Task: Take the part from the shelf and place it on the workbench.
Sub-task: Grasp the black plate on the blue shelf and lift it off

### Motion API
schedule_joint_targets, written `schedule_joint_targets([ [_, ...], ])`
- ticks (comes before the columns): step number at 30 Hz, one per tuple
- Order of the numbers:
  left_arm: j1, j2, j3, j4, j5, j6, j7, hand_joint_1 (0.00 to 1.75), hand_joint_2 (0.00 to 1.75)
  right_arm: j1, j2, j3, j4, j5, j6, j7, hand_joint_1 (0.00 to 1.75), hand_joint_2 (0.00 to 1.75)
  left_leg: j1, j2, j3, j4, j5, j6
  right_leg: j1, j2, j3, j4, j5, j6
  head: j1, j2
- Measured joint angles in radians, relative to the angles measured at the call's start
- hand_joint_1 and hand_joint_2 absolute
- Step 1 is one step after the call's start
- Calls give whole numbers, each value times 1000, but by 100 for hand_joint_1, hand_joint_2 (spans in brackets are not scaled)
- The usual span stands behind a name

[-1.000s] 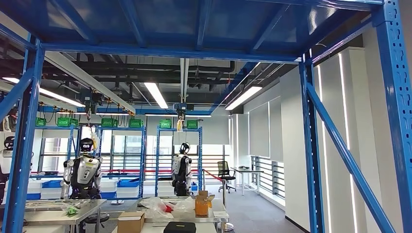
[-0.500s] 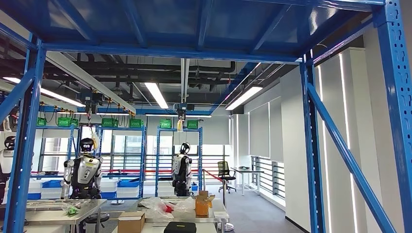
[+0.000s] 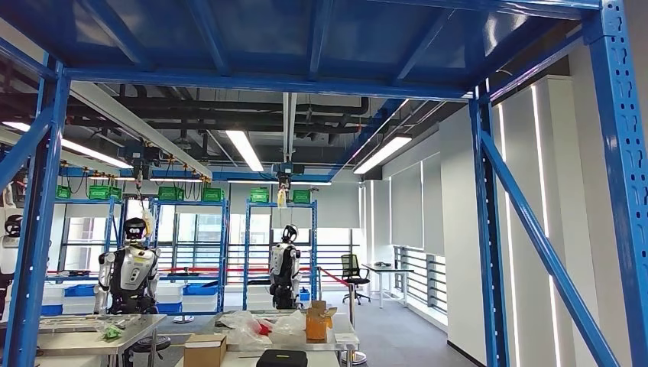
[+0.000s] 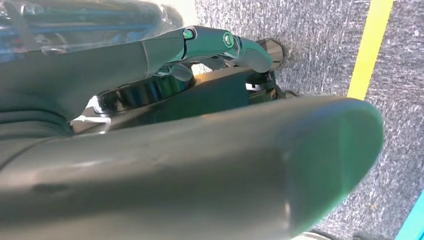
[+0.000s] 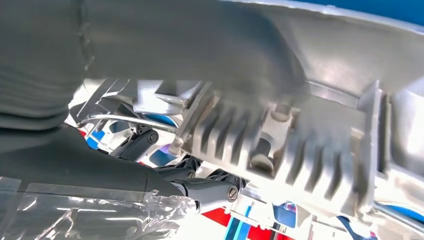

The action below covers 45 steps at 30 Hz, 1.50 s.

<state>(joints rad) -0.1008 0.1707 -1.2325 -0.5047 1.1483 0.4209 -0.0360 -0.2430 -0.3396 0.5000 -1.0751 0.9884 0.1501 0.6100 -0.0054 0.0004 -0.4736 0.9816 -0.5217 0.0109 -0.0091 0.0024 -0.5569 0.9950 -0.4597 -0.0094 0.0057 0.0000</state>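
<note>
- The blue shelf [image 3: 489,229] frames the whole head view — its beams run overhead and its uprights and slanted braces stand at both sides.
- Beyond it, the hall has long ceiling lights [image 3: 244,149] and far racks [image 3: 229,245] with green crates [image 3: 213,194] along their top level.
- Two other robots stand in front of those racks, one on the left [image 3: 127,267] and one nearer the middle [image 3: 285,264].
- A grey table [image 3: 76,340] stands low on the left, with a second table just beside it covered in crumpled clear wrap.
- An office chair [image 3: 353,269] stands further back on the right.
- A cardboard box [image 3: 204,349] sits at the bottom edge, and a smaller orange box [image 3: 317,321] stands on the second table.
- The right hand [image 5: 175,45] holds the part [image 5: 280,150] — a silver cast piece with a row of fins. The grey thumb lies across one side and the dark fingers [image 5: 200,189] come in on the other.
- Clear film [image 5: 75,215] wraps the wrist cover behind that hand.
- The left hand [image 4: 200,165] hangs over grey carpet [image 4: 320,30] crossed by a yellow line [image 4: 367,50]. Its thick thumb blocks most of the view and one dark finger [image 4: 225,45] bends beyond it. I cannot tell whether this hand is wide or closed.
</note>
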Motion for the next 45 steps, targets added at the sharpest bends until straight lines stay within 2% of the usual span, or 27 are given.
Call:
schedule_joint_targets([
  [13, 6, -2, 0, 2, 18, -9, -18, 0, 0, 0, -1, 31, -40, -37, -103, 0, 175, 175, 1, 0, -1, 0, 0, 0, 1, 0, -2, 0, 0, -1, 0, 0],
  [34, 9, -11, 0, 14, 22, -19, -25, 0, 0, -1, -5, 74, -69, -34, -131, 0, 175, 175, 2, 0, -2, -1, 0, 0, 1, 0, -3, 0, 0, -1, 0, 0],
  [45, 9, -19, 0, 23, 22, -23, -25, 0, 0, -1, -12, 78, -71, -75, -151, 0, 175, 175, 2, 0, -3, -1, 0, 0, 1, 0, -3, 0, 0, -1, 0, 0],
])
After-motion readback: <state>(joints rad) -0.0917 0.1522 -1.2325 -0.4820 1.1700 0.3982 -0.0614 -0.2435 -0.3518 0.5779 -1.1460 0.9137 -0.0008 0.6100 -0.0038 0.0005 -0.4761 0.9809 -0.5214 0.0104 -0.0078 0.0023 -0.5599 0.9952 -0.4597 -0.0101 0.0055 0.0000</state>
